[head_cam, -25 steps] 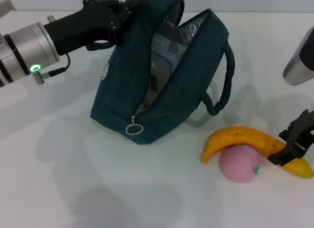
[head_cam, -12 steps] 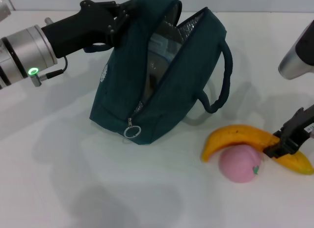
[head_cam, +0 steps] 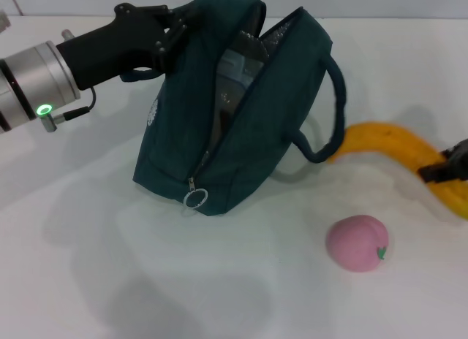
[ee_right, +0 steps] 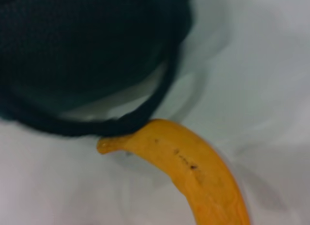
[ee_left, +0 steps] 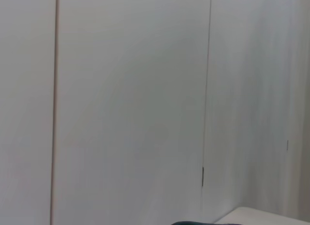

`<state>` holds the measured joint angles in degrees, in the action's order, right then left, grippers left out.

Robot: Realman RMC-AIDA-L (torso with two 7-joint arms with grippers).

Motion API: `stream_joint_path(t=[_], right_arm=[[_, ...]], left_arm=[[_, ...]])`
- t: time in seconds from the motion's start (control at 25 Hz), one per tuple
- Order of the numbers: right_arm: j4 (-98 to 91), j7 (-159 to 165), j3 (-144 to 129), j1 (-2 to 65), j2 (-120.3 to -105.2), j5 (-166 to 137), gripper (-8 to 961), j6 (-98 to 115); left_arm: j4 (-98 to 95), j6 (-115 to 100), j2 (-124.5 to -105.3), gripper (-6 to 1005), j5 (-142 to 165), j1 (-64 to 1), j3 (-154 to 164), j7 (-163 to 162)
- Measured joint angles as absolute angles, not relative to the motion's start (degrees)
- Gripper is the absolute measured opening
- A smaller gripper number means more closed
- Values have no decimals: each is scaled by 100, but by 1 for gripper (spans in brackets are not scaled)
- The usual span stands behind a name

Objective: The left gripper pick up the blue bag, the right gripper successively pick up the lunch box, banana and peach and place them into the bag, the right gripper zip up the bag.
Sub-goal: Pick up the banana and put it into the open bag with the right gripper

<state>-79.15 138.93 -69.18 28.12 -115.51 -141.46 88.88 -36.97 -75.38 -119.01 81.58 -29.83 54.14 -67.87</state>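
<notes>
Blue bag (head_cam: pixel 241 120) upright on the white worktop (head_cam: pixel 146 280), mouth unzipped, foil lining showing. Something clear with a pale blue edge visible inside; probably the lunch box (head_cam: pixel 235 65), so that step looks done. Ring pull of the zipper (head_cam: pixel 195 199) hangs at the low front corner.

Banana (head_cam: pixel 395 145) lifted, near tip just beside the bag's loop handle (head_cam: pixel 333 105); the right wrist view shows tip and strap close, contact uncertain. Peach (head_cam: pixel 356 242) alone on the worktop, well apart from the bag.

Left to do: banana in, peach in, zip shut.

Right gripper (head_cam: pixel 450 166) at the frame edge, jaws clenched on the banana's far end. Left gripper (head_cam: pixel 172 28) reaches in level from the left, jaws clamped on the bag's top edge, holding it up and open.
</notes>
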Motion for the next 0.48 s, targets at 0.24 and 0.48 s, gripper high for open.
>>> stream_joint_path(t=[0.24,0.48], right_arm=[[-8319,13861,-6360,2282,-11548,-13760,420,8539],[-8315,13777,-6054,2040,-11549,-13387,420,7984]], left_arm=[[-3740,-8033,-11878,42,8151,-2926,5336,-6785],[-3739,-8492,-11857,42,8149,-2924,5192,-6785]])
